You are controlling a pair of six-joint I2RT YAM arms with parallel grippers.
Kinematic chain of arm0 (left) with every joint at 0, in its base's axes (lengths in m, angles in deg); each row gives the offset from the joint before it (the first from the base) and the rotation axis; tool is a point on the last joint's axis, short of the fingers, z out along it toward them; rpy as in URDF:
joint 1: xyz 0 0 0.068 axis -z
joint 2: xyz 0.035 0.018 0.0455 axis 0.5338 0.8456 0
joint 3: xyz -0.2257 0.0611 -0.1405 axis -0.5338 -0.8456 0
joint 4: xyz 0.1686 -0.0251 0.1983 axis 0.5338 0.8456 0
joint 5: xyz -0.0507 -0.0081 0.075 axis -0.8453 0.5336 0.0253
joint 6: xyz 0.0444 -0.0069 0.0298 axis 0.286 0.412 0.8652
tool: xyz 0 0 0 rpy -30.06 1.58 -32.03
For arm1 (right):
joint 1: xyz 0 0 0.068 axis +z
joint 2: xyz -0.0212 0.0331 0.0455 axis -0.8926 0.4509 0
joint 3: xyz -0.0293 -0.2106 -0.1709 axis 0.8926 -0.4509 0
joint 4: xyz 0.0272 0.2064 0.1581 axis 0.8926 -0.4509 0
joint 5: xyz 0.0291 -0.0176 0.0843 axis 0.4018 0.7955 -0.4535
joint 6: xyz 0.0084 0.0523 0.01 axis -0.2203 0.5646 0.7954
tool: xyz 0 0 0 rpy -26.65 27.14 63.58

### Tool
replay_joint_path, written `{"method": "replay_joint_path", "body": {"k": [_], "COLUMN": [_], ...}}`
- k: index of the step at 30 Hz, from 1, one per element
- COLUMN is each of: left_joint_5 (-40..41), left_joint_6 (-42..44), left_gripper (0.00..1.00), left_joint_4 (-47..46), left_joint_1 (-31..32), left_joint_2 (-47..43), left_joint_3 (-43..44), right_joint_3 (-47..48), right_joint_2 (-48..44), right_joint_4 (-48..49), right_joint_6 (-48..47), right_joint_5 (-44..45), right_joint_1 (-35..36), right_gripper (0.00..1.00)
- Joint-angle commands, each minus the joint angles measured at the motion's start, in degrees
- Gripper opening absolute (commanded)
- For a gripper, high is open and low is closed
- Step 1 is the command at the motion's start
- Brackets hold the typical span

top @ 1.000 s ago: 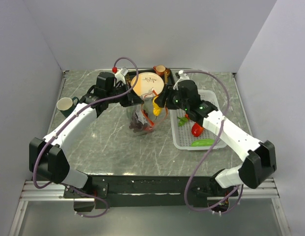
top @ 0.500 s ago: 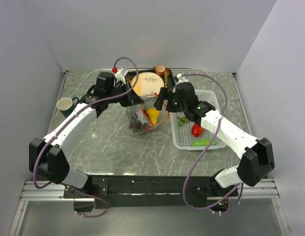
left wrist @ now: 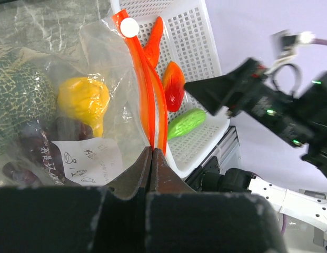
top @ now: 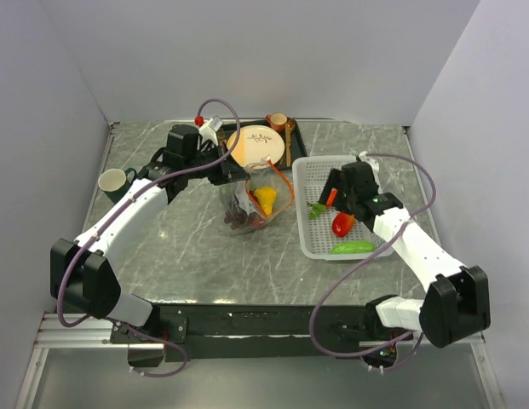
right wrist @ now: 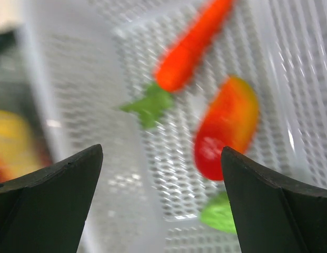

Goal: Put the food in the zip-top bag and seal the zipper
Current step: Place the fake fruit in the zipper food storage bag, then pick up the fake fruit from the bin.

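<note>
Top external view: the left gripper (left wrist: 152, 152) is pinched tight on the orange-red zipper (left wrist: 147, 105) of the bag (top: 243, 213), holding the mouth up and open toward the basket (top: 366, 175). Inside the bag lie the yellow pear (top: 265, 200), the melon (left wrist: 16, 105) and the grapes (left wrist: 26, 153). The right gripper (right wrist: 162, 153) hangs over the basket with its fingers spread wide and nothing in them. The carrot (right wrist: 189, 47) and red piece (right wrist: 229, 132) are below it, and the green blur at the bottom is probably the cucumber (right wrist: 218, 213). The basket's left rim sits just beside the bag. Bare table (top: 204, 256) lies in front of both.
</note>
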Motion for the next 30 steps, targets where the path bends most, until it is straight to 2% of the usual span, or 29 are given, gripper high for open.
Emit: {"method": "replay_joint_path", "body": {"k": [1, 10, 16, 22, 25, 28, 30], "left_joint_5": [-1.3, -1.0, -1.3, 0.2, 0.0, 0.0, -0.2], "left_joint_6": [0.0, 0.5, 0.6, 1.1, 1.2, 1.2, 1.3], "left_gripper": [0.01, 0.01, 0.01, 0.01, 0.01, 0.01, 0.01], "left_joint_4": [-2.9, -2.0, -1.8, -0.3, -0.2, -0.2, -0.2], "left_joint_1": [0.2, 0.2, 0.2, 0.2, 0.2, 0.2, 0.2], "left_joint_2": [-2.2, -1.6, -0.7, -0.3, -0.4, -0.4, -0.2], "left_joint_3": [0.4, 0.8, 1.3, 2.0, 1.8, 1.7, 2.0], "right_joint_3": [-1.9, -2.3, -2.8, 1.3, -0.1, -1.6, -2.1], "right_joint_2": [2.2, 5.6, 8.2, 14.9, 15.7, 16.3, 16.9], "right_joint_4": [-2.3, -5.2, 1.4, 1.8, 4.1, 5.8, 6.4], "right_joint_6": [2.2, 5.8, 4.4, 2.3, 2.5, 2.6, 2.2], "right_joint_5": [2.4, 3.3, 2.0, -1.3, -3.0, -5.4, -7.4], "right_joint_1": [-3.1, -5.5, -6.6, -9.5, -9.9, -10.7, -11.1], "right_gripper": [1.0, 1.0, 1.0, 1.0, 0.98, 0.89, 0.87]}}
